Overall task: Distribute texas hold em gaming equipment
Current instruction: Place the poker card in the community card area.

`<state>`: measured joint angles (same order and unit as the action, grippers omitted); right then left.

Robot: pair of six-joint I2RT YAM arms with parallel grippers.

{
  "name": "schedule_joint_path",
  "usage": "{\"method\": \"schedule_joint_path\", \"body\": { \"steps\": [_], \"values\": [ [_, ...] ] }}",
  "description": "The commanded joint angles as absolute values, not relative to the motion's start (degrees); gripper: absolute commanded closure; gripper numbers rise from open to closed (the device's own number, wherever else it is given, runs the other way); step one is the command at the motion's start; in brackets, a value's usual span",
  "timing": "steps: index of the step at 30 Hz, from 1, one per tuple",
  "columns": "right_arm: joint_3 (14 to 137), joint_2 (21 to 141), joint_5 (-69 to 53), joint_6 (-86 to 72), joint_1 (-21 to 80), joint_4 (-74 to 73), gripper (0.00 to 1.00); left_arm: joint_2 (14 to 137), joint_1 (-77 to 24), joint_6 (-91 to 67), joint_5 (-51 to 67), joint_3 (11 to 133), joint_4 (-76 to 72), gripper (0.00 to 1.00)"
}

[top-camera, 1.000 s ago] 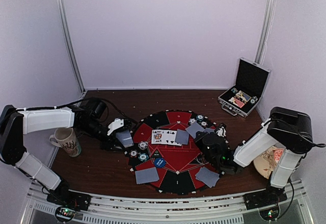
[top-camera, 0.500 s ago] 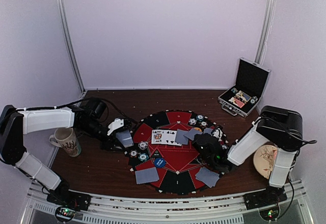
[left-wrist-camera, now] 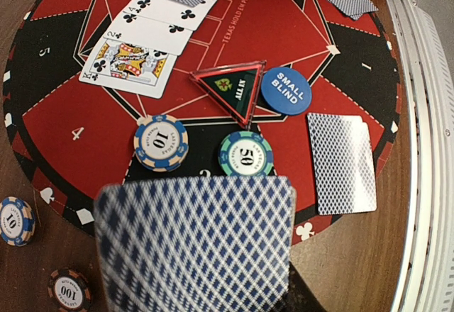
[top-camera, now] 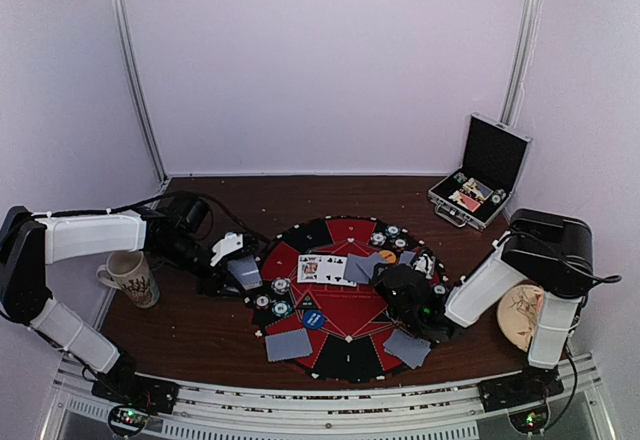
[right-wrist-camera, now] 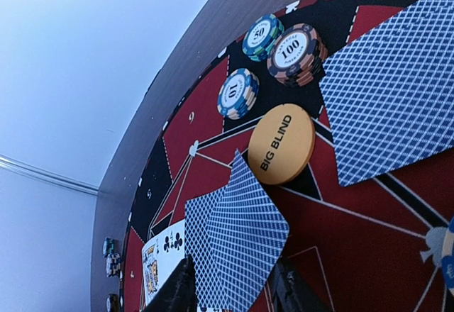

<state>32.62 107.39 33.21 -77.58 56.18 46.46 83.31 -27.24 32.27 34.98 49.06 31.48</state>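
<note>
The right gripper [right-wrist-camera: 230,289] has moved slightly left over the right part of the mat, open over a playing card [right-wrist-camera: 237,244] beside the Big Blind button [right-wrist-camera: 281,144] — likely about to deal it — while the left gripper [top-camera: 236,266] stays clamped on a second playing card [left-wrist-camera: 195,244].

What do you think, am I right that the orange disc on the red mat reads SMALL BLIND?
No. The orange disc on the red mat reads BIG BLIND, as the right wrist view shows; the blue disc reads SMALL BLIND.
</note>
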Motion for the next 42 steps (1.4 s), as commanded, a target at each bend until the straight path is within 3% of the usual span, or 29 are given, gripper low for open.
{"method": "schedule_joint_path", "body": {
  "steps": [1,34,42],
  "values": [
    [31.9,106.2,33.0,-76.8,57.7,45.7,0.63,82.4,-27.6,32.9,36.4,49.0,31.0,0.65],
    [32.7,105.9,30.5,-73.4,62.3,46.8,0.6,82.2,-27.6,32.8,36.3,49.0,31.0,0.65],
    [34.8,96.1,28.3,-62.6,62.4,41.2,0.52,82.4,-27.6,32.6,36.1,49.1,30.8,0.65]
  ]
}}
